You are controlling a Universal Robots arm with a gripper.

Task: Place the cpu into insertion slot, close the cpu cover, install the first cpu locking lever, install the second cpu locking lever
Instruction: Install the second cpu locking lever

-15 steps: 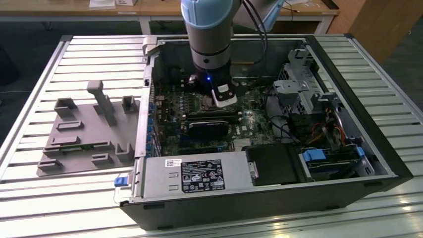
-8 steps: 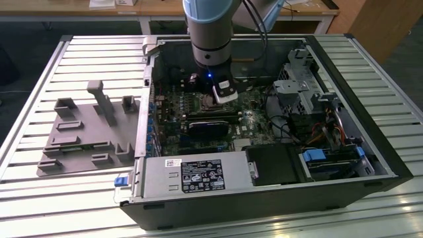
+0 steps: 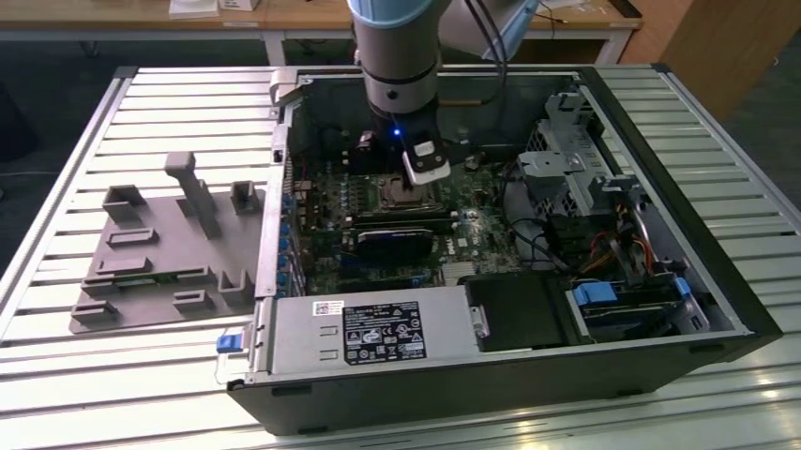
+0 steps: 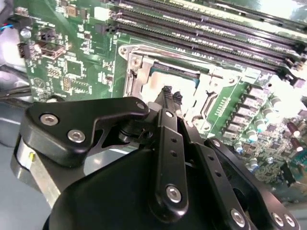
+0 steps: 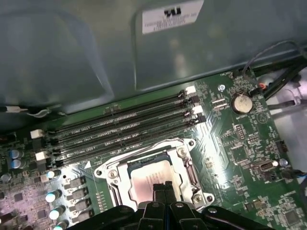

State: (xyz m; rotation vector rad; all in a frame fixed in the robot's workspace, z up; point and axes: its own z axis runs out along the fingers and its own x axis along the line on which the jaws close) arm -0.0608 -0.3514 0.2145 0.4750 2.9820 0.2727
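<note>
Claw (image 5: pixel 164 186) shut, tips over cpu (image 5: pixel 149 178) seated inside insertion slot (image 5: pixel 109 173).

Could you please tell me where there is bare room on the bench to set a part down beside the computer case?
The slatted bench lies bare around the grey fixture tray, at the exterior view's left of the computer case. Inside the case it is crowded: the tool hangs over the cpu amid cables and drive bays.

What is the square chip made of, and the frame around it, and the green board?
The cpu looks like metal on top: pale, silvery-beige, dull sheen. The cpu cover around it seems to be thin stamped steel, bright and shiny where light hits. The green circuit board looks like glossy lacquered fibreglass or plastic, though that is a guess from its colour and shine.
</note>
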